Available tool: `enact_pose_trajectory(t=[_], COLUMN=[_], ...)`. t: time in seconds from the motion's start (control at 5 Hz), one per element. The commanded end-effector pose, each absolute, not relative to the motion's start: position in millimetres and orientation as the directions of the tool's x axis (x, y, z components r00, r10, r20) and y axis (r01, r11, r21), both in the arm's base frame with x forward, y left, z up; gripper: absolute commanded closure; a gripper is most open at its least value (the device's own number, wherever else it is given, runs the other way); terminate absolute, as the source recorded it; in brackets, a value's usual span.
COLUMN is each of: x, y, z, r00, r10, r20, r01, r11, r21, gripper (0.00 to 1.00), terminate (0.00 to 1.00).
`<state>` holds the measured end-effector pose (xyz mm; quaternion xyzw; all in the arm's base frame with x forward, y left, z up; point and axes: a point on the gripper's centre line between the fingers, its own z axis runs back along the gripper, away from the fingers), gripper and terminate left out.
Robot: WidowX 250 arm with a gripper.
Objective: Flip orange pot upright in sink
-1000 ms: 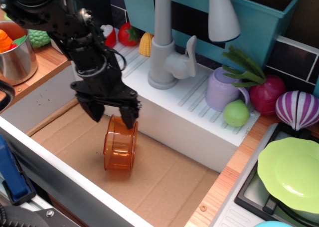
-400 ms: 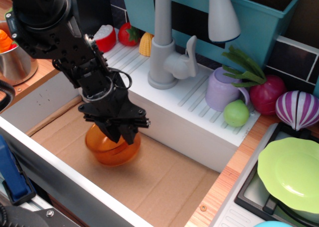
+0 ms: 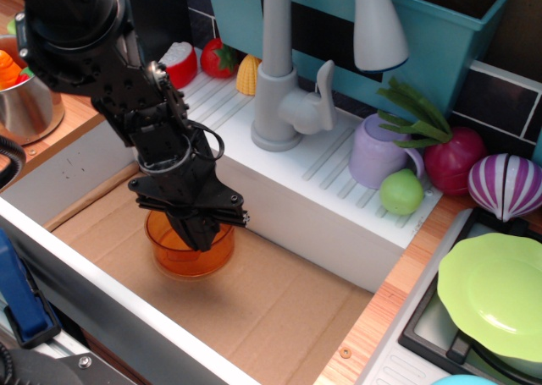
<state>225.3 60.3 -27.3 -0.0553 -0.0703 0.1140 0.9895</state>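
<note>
The orange pot (image 3: 180,255) stands upright, mouth up, on the brown cardboard bottom of the white sink (image 3: 306,226), near its back wall. My black gripper (image 3: 200,233) reaches straight down onto the pot's back rim. Its fingers are drawn close together and pinch the rim, one reaching into the pot. The arm hides part of the pot's back edge.
A grey faucet (image 3: 279,80) stands on the ribbed ledge, with a lilac mug (image 3: 377,152), a green fruit (image 3: 401,191) and toy vegetables to its right. A silver pot (image 3: 30,106) sits at far left. A teal bin (image 3: 423,17) hangs behind. A green plate (image 3: 495,292) lies at right.
The pot lay on its side between my open fingers. My gripper closed on it, turned it through a tilt and now it stands upright on the sink bottom.
</note>
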Motion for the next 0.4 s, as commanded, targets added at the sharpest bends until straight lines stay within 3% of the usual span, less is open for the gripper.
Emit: enact_pose_trajectory(t=[0.0, 0.2], x=[233.9, 233.9], y=[67.3, 67.3], z=[-5.4, -5.4], r00=[0.976, 0.976], r10=[0.128, 0.128], r20=[0.177, 0.177], r01=[-0.12, -0.12], r11=[0.991, 0.991], r21=[-0.051, -0.051], gripper=[0.0, 0.0], terminate=[0.0, 1.0])
